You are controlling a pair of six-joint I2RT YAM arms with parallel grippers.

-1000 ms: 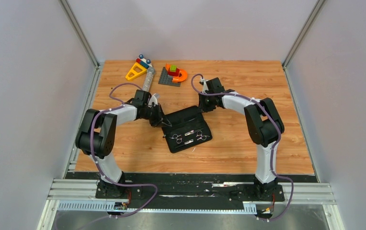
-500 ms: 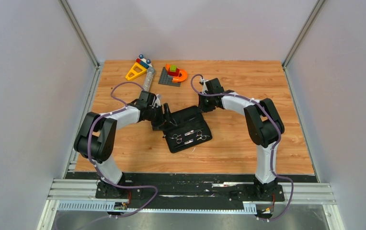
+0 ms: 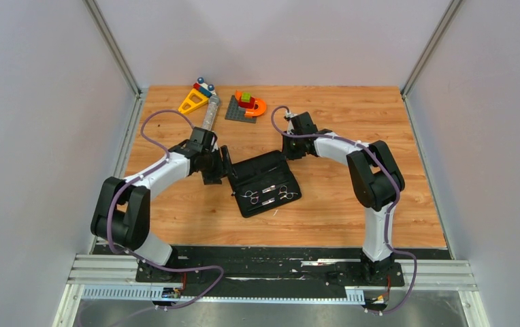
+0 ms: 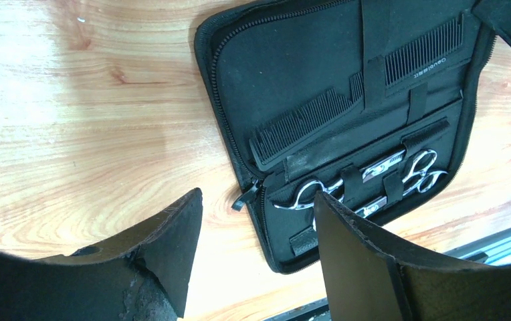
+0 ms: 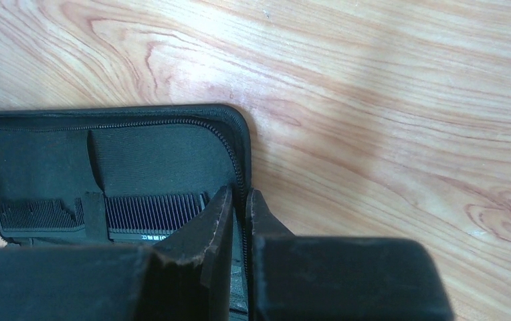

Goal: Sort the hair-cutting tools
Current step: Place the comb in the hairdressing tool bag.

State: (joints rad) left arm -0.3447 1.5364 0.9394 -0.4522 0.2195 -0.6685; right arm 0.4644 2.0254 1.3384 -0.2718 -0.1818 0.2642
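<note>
Now: both arms are at the open black case [image 4: 286,73], which lies flat on the wooden table [image 3: 380,204].
Left gripper [image 4: 257,194]: jaws wide apart with nothing between them; it hovers just beside the left edge of the case, near the zip pull.
Right gripper [image 5: 239,194]: fingers almost together; the zipped rim at the far right corner of the case runs into the narrow gap, so it seems to pinch that rim and steady the case.
Comb [image 4: 306,124]: long and black, in the upper half of the case, tucked under elastic straps.
Scissors [image 4: 381,166]: two silver pairs in the lower half, side by side, each under its bands.
Progress, as I judge: every tool I can see still sits in its place, so the sorting looks barely begun.
Risk, slipping: the right grip has only a thin soft rim; a push from the left could pull it free and the case would slide.
Risk, snagging: the open left fingers could catch the zip pull or a strap and drag a tool out.
</note>
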